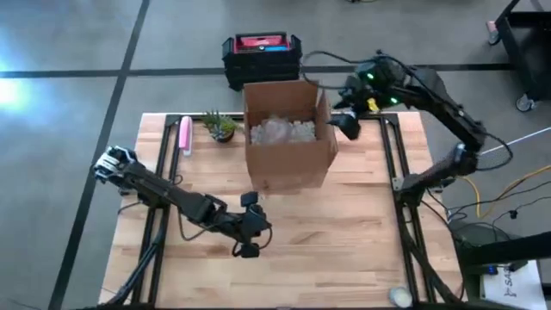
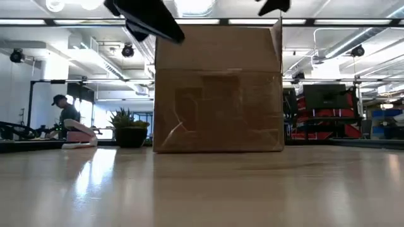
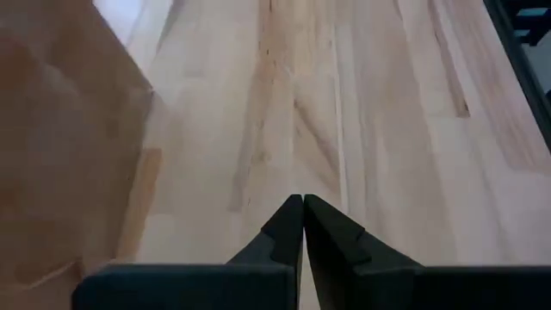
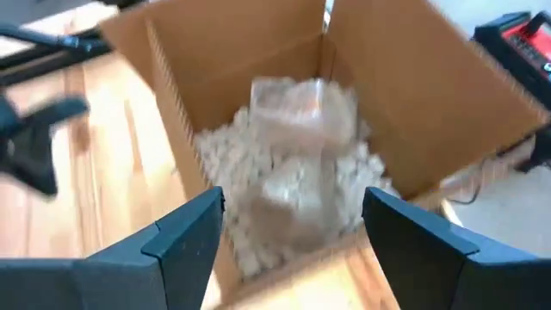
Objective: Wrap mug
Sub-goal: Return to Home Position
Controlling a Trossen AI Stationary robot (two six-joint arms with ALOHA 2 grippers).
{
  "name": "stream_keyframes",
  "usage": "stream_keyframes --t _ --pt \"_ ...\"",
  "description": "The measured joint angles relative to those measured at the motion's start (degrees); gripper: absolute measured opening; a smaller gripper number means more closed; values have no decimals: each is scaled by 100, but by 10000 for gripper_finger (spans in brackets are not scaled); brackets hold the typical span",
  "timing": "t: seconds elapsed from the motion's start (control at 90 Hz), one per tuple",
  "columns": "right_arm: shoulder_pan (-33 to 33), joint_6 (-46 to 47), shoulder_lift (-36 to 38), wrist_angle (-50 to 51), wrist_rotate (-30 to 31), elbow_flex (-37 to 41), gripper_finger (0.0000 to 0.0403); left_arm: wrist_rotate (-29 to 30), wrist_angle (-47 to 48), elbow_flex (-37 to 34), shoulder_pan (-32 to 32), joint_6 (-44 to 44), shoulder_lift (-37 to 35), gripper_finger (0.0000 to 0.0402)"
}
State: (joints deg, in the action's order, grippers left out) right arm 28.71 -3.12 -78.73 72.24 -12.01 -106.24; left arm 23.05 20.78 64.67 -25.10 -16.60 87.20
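High view, left to right: the left arm reaches from the left edge of the table (image 1: 362,232) across the near half of the wood. Behind it, along the far edge, a pink object (image 1: 184,135) lies flat with a small potted plant (image 1: 221,127) just beside it. The left gripper (image 1: 263,227) hangs low over bare wood in front of the cardboard box (image 1: 288,129), apart from it. In the left wrist view its fingers (image 3: 284,228) are pressed tip to tip with nothing between them, and we note only planks ahead, with the brown wall of the box to one side. The box stands upright at the table's far middle with its flaps open. Inside, the wrapped mug (image 1: 274,129) rests as a pale bundle of bubble wrap on packing peanuts (image 1: 301,133). We cannot make out the mug's pattern through the wrap. A black and red case (image 1: 261,53) sits on the floor beyond the box. The right gripper (image 1: 344,123) hovers just beside the box's right wall, near the rim. In the right wrist view its fingers (image 4: 185,232) are spread wide and empty, looking down into the box at the bundle. Low view: the box fills the middle, the plant shows to its left, and a person (image 2: 66,116) sits far off in the room.
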Motion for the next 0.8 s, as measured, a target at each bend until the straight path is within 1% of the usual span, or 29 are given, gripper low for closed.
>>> stream_keyframes --t 0.1,0.211,0.367,0.478,0.533,0.589,0.678,0.8 --pt "-6 5 734 -506 3 1108 235 0 -55 -205 2 284 -426 0" --pt "-35 180 1637 -1385 -18 2429 215 17 -584 -687 7 537 -1029 0" --pt "-33 390 2949 -2699 -108 4299 192 26 -1525 -1748 88 646 -2111 0" --pt "-33 588 3601 -3491 -648 5435 179 43 -2294 -2645 220 612 -2975 0" --pt "-35 725 3887 -3777 -923 5918 170 44 -2639 -3054 281 539 -3398 0" --pt "-35 885 4159 -4059 -1056 6361 158 45 -2910 -3428 327 444 -3786 0" --pt "-35 1091 4520 -4286 -1069 6968 131 53 -3144 -3897 363 282 -4337 0" --pt "-43 1362 4992 -4619 -1071 7639 80 251 -3252 -4329 362 33 -4857 0"
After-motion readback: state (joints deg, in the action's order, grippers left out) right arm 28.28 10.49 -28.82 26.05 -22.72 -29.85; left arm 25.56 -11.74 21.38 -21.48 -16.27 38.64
